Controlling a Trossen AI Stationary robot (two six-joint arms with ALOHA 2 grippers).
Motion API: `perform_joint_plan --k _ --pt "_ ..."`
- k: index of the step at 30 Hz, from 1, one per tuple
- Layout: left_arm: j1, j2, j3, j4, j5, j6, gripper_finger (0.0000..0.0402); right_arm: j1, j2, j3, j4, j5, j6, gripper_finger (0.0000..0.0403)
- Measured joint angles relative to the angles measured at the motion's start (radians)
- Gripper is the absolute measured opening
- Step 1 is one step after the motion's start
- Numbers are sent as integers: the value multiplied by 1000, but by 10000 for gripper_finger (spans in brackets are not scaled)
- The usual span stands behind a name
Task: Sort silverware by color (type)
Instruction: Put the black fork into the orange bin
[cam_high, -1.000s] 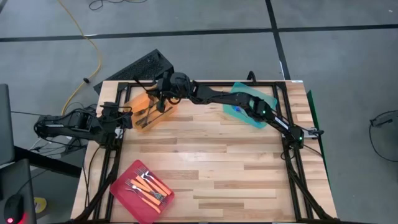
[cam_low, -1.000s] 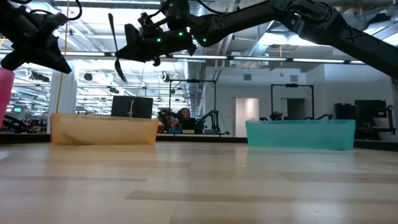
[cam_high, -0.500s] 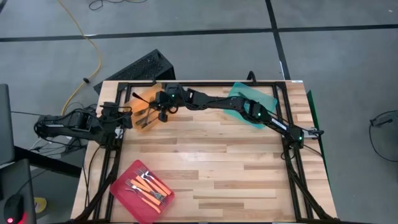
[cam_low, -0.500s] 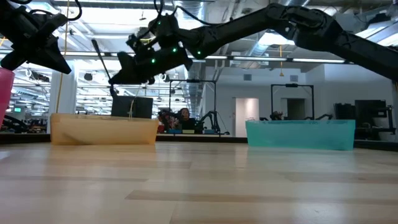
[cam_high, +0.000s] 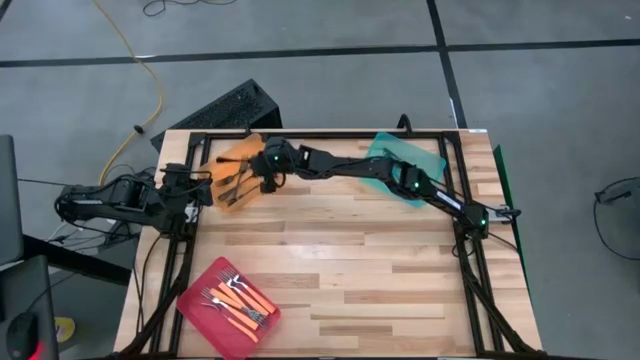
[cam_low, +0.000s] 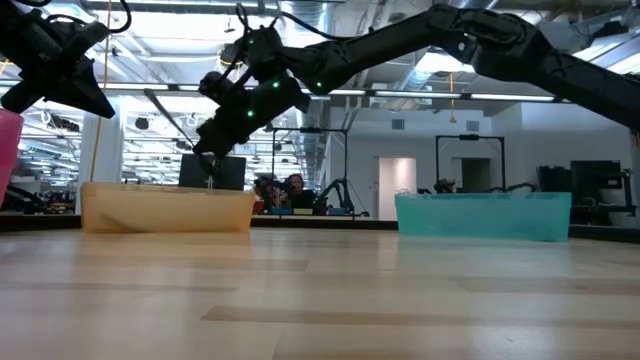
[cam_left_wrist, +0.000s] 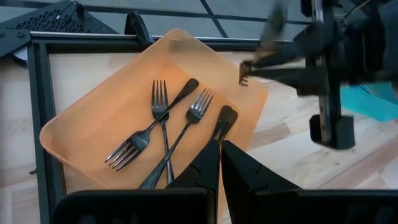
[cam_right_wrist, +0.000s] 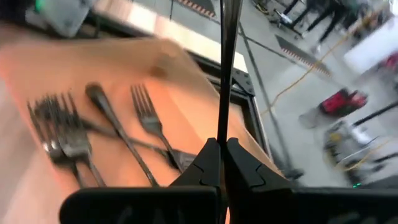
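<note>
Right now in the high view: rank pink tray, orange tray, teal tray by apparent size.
1. pink tray, fully visible, looks largest.
2-3. orange tray and teal tray: the right arm covers part of each, so I can't rank them.

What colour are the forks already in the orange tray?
Dark plain metal, all of them: forks in the orange tray. Left wrist view shows it best.

1. In the right wrist view, the dark fork (cam_right_wrist: 225, 68) pinched between the right gripper's (cam_right_wrist: 222, 163) fingers runs off the picture's edge, so its far end is cut away.
2. The orange tray (cam_right_wrist: 186, 118) and the forks lying in it are motion-blurred in that view; their count is unclear.
3. In the low view, the orange tray's wall (cam_low: 165, 210) hides its contents.
4. The teal tray's (cam_high: 405, 165) contents are mostly covered by the right arm in the high view.
</note>
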Motion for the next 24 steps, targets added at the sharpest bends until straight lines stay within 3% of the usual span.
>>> perform_joint_plan --k 6,10,16,24 --pt "0 0 0 0 -1 0 0 51 0 0 -24 4 -232 23" --pt "0 0 0 0 -1 0 0 57 13 1 -29 9 -300 23" --pt "0 0 0 0 -1 -8 0 50 51 -1 -104 83 -452 23" --pt "0 0 0 0 0 -8 0 59 49 0 -95 78 -455 23"
